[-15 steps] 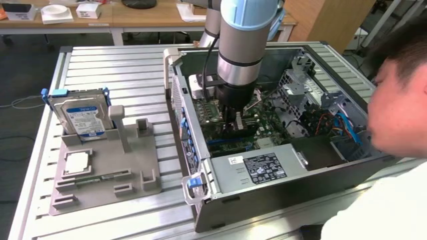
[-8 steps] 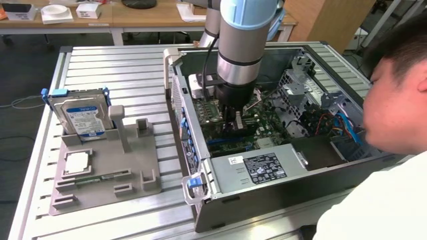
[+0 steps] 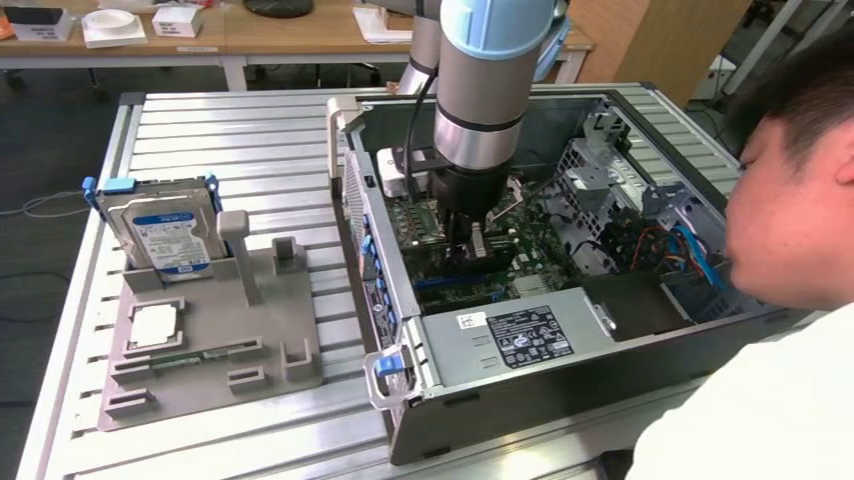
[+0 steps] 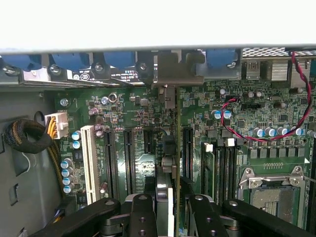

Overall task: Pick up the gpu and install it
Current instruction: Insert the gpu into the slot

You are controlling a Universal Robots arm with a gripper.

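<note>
In the wrist view the gpu (image 4: 170, 148) appears edge-on as a thin dark card running over the green motherboard (image 4: 138, 113) between the black expansion slots. Its bracket end (image 4: 170, 74) reaches the case's rear wall. My gripper (image 4: 168, 210) is shut on the card, with one black finger (image 4: 143, 212) on each side. In the exterior view the gripper (image 3: 475, 235) is deep inside the open computer case (image 3: 534, 370), with the dark gpu (image 3: 457, 262) below it against the motherboard. I cannot tell whether the card sits in a slot.
A person (image 3: 801, 200) leans over the case from the exterior view's right. The power supply (image 3: 521, 340) fills the case's near end. On the exterior view's left, a grey fixture (image 3: 267, 320) holds a hard drive (image 3: 160, 225), a processor (image 3: 154, 325) and a memory stick (image 3: 200, 355).
</note>
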